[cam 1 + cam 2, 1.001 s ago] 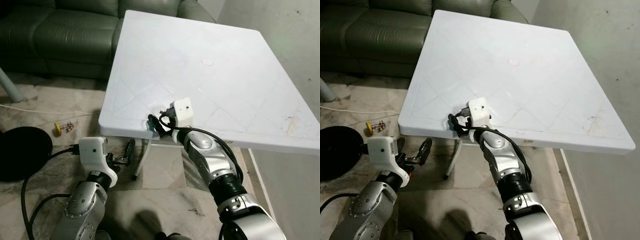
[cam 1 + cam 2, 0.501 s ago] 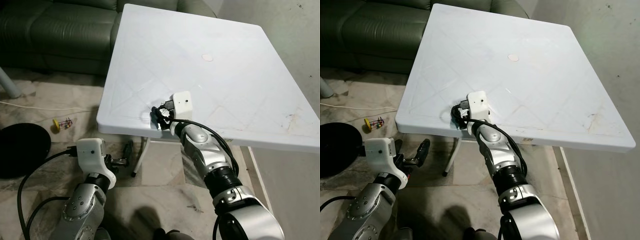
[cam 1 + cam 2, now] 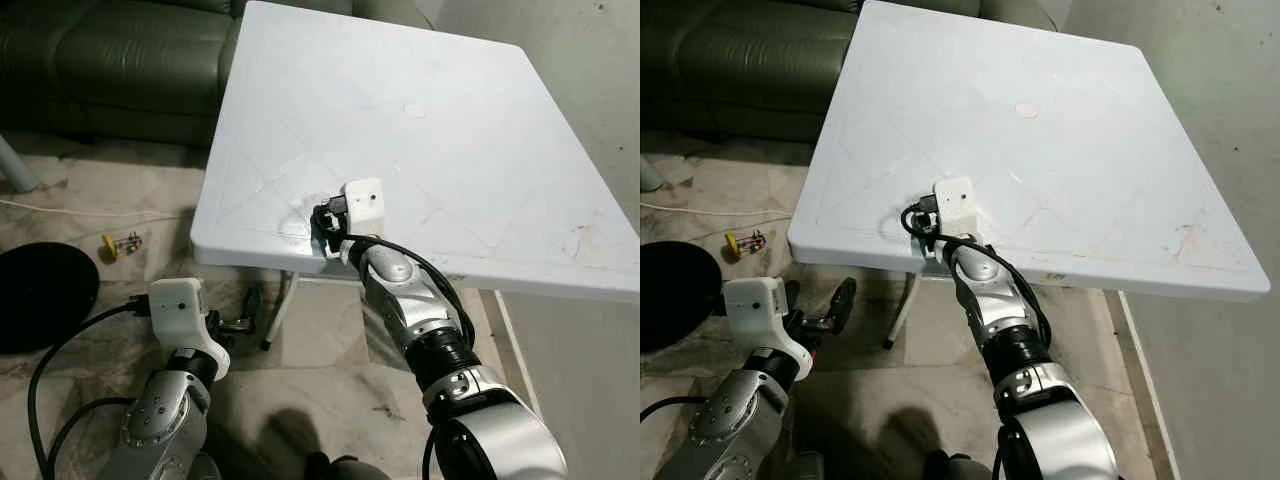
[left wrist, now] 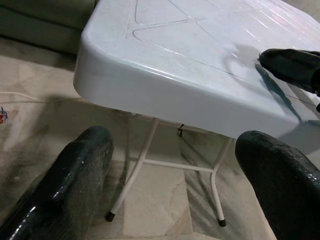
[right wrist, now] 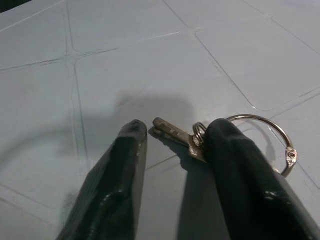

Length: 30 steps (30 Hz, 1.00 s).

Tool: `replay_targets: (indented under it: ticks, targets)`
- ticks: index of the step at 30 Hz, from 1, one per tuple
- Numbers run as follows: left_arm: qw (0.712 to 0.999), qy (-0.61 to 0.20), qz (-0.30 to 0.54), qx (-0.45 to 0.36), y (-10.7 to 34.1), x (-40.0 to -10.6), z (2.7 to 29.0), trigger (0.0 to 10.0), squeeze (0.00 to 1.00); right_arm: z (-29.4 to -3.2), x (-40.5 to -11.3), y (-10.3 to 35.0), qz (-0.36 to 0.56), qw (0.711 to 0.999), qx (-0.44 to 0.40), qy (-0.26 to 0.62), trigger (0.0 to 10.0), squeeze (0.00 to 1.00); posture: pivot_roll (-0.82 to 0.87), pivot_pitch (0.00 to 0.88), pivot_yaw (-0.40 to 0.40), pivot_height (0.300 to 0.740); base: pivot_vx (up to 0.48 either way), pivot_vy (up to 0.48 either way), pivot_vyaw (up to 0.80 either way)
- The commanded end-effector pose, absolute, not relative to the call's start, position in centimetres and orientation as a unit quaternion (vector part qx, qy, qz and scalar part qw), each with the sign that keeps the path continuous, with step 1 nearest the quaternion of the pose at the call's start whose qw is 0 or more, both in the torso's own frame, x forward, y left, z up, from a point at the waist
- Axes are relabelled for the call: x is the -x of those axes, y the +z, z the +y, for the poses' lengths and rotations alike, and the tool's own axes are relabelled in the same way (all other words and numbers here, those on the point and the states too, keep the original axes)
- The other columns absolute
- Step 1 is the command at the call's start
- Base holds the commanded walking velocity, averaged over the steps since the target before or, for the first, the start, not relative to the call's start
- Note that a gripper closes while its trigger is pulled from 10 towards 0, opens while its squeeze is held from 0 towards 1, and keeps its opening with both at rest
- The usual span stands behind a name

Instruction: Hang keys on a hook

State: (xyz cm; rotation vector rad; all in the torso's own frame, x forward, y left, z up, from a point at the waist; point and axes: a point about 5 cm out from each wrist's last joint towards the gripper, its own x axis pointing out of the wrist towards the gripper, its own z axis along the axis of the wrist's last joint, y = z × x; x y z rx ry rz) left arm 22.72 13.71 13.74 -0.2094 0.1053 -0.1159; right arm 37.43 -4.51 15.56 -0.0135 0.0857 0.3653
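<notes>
A small bunch of keys (image 5: 172, 132) on a metal ring (image 5: 280, 140) lies flat on the white plastic table (image 3: 450, 130), close to its near left corner. My right gripper (image 3: 322, 228) reaches over that corner and rests low on the tabletop. In the right wrist view its fingers (image 5: 125, 165) stand open on either side of the key's tip, and one finger covers part of the key. My left gripper (image 3: 835, 305) hangs open beside the table edge, above the floor, with nothing between its fingers (image 4: 82, 165).
A dark green sofa (image 3: 110, 60) stands behind the table on the left. On the marble floor lie a black round object (image 3: 40, 300), a small colourful toy (image 3: 122, 243) and a white cable. White table legs (image 4: 132, 175) stand under the corner.
My right gripper has moved from the table's front edge a little further onto the tabletop, over the keys. The view has shifted slightly; the left arm stays beside the table.
</notes>
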Motion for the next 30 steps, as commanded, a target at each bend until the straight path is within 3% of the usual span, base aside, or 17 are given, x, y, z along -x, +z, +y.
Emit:
replay_targets:
  ticks: [1, 30]
  targets:
    - [0.991, -0.058, 0.054, 0.103, 13.89, -22.42, 13.38, 10.0, 0.00, -4.87, -37.10, 13.57, 0.088, 0.981, 0.005, 0.175, 0.0, 0.00, 0.17, 0.249, -0.191, 0.740, 0.000, 0.000, 0.00]
    - [0.992, -0.057, 0.055, 0.103, 13.88, -22.54, 13.15, 10.0, 0.00, -5.13, -37.14, 13.64, 0.083, 0.982, -0.014, 0.168, 0.0, 0.00, 0.16, 0.248, -0.189, 0.740, 0.000, 0.000, 0.00]
